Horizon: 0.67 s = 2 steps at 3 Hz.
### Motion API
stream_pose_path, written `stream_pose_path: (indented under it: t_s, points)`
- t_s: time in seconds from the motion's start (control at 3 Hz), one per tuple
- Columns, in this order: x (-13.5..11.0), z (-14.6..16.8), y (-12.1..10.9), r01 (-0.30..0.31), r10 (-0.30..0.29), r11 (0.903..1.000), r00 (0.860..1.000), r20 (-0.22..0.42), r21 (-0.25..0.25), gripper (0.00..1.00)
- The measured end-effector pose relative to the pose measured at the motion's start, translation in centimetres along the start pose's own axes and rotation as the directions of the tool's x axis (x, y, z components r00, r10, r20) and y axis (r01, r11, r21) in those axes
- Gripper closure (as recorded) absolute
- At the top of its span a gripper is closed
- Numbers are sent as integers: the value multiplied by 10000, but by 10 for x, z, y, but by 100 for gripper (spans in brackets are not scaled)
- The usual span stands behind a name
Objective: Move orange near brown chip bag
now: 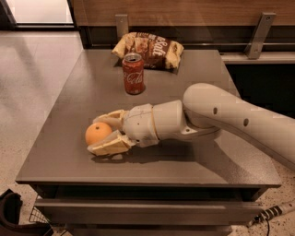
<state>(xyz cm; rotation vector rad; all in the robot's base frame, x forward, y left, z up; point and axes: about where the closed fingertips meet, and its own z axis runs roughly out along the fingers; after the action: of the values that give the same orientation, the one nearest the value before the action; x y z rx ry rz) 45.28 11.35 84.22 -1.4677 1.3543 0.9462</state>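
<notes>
Straddles orange (97, 132) on table (69, 92) at 7 o'clock, gripper (92, 134) fingers closing in, maybe touching; brown chip bag (150, 46) at 12.

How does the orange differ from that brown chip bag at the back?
The orange is round, smooth, bright; the brown chip bag is wider, wrinkly, dark. The orange lies near the front, inside the gripper; the bag lies at the back, untouched. Both rest on the table.

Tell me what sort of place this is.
Probably an office break area: a grey table holding a soda can and chip bag, speckled hard floor, wood-panelled wall. The gripper is at the orange near the table's front edge.
</notes>
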Motion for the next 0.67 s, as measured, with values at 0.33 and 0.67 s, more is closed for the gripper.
stream_pose_path:
  t_s: [0.33, 0.67]
  points:
    - [-2, 2, 1, 33, -33, 10000, 10000, -3, -42, 99]
    - [-3, -4, -3, -33, 33, 10000, 10000, 29, 61, 100]
